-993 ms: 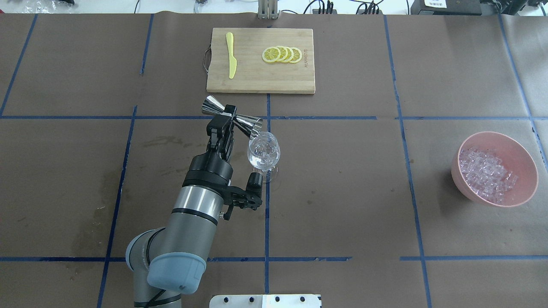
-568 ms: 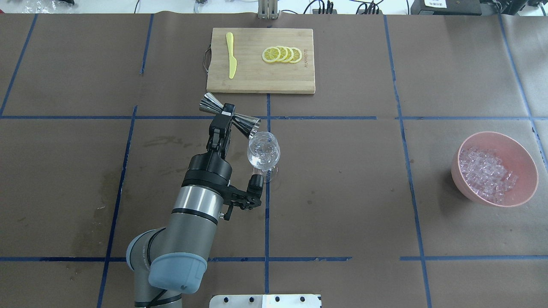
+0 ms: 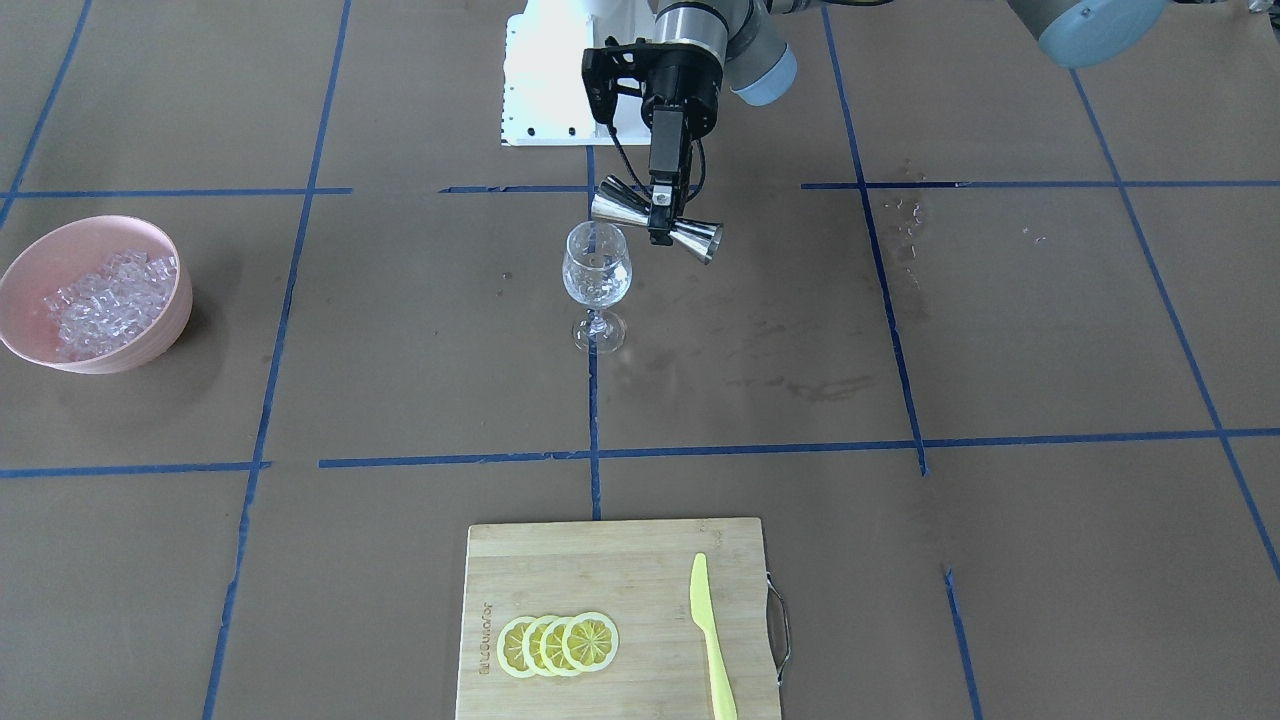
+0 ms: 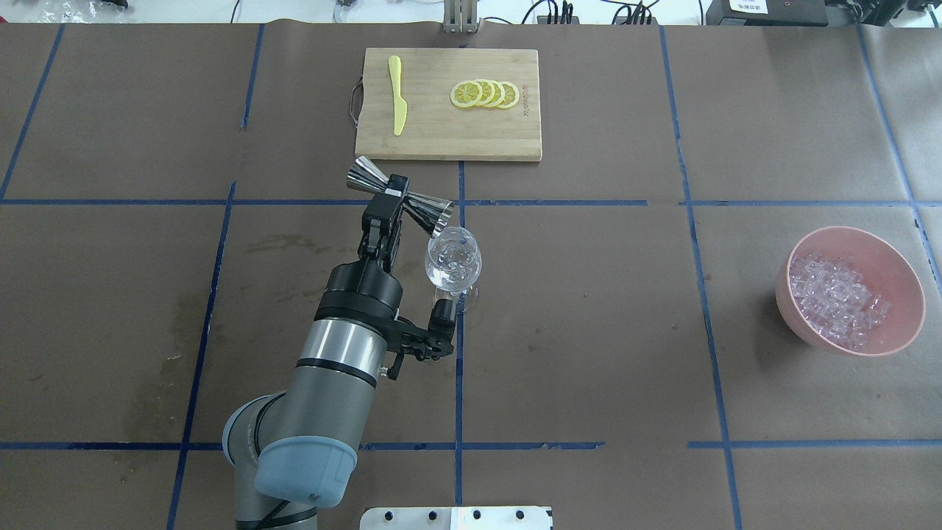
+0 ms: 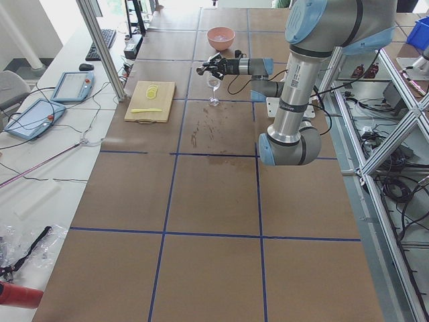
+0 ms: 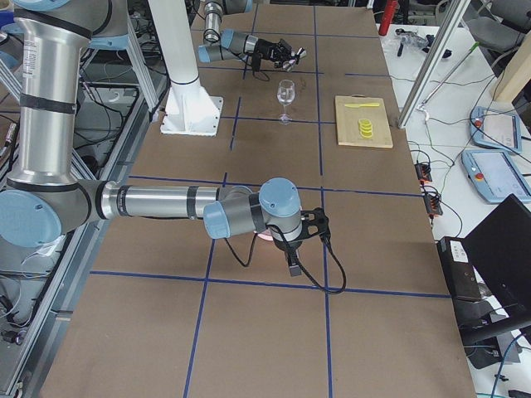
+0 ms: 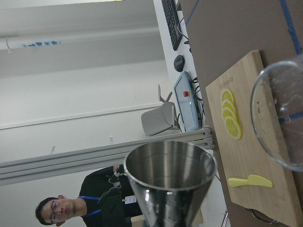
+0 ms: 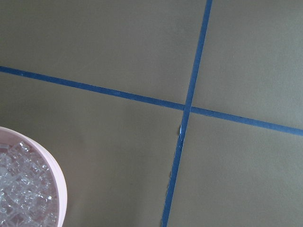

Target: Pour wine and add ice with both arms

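- The steel jigger is clamped at its waist by the left gripper and tipped, its lower mouth close above the wine glass rim.
- The tilt should be deepened slowly, with the mouth held over the bowl (a spill is likely otherwise).
- The ice lies in the pink bowl, well apart from the glass; the right gripper is near it, and its opening cannot be told.

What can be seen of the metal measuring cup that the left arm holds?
The jigger is a shiny steel double cone, two funnels joined at a narrow waist. The left gripper is shut on that waist and holds it in the air, nearly on its side. One mouth is over the rim of the wine glass; whether they touch cannot be told. The other mouth points away.
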